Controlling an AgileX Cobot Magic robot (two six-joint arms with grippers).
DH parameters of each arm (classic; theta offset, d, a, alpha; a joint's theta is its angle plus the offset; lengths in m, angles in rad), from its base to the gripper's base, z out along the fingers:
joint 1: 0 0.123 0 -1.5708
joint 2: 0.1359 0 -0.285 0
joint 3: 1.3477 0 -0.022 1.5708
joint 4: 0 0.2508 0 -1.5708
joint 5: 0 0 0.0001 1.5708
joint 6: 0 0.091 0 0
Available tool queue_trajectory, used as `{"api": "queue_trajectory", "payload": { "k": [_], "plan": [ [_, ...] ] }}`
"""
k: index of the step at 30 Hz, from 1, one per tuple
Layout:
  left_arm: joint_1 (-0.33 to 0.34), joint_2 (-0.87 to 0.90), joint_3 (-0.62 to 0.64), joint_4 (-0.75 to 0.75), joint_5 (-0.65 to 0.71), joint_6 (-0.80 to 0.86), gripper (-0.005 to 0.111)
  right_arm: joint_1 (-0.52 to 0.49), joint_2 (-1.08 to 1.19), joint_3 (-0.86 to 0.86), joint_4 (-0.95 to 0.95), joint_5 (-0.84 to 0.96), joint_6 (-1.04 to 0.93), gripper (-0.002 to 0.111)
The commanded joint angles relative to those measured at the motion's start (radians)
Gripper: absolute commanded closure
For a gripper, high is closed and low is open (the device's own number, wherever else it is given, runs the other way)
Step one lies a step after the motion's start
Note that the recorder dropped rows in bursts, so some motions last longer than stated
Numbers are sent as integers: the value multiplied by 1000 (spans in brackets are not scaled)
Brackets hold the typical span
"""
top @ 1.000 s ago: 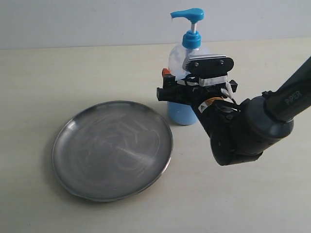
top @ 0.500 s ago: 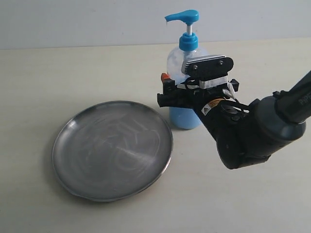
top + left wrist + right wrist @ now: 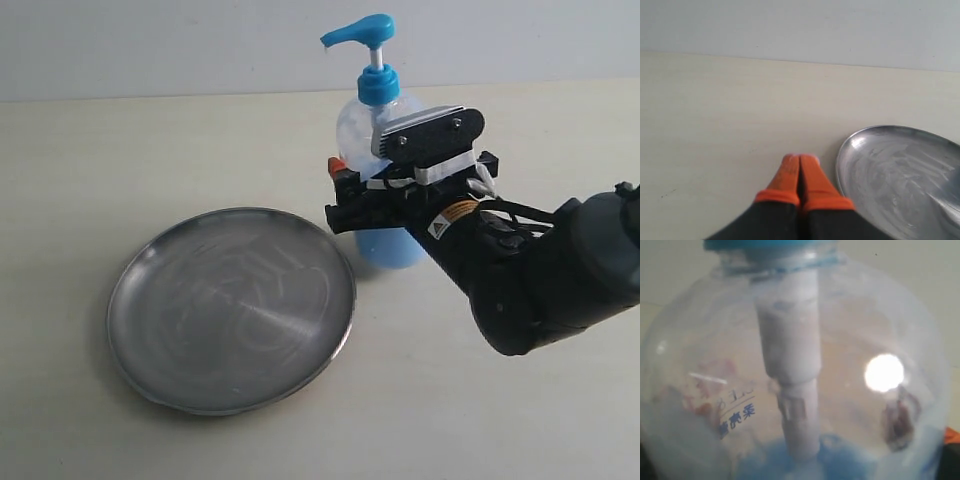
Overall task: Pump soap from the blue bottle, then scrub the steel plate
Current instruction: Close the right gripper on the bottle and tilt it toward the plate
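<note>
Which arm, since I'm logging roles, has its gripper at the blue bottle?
The right gripper: it grips the blue bottle by its body. The left gripper sits shut, empty, near the steel plate.

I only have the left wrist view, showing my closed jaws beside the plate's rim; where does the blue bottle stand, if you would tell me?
Observer: The blue bottle stands close beside the steel plate, on its right in the exterior view.
Operator: Thank you; is the other arm near it?
Observer: Yes, the right gripper has its jaws around the bottle's body.
Operator: And the pump?
Observer: The pump head is up, its spout pointing toward the plate's side.
</note>
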Motion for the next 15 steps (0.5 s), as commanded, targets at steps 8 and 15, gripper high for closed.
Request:
{"api": "queue_trajectory", "payload": {
  "k": [8, 15],
  "plan": [
    [3, -6, 3, 2, -10, 4, 107, 0, -33, 39, -99, -91, -129, 108],
    [3, -6, 3, 2, -10, 4, 107, 0, -33, 54, -222, -114, -131, 108]
  ]
}}
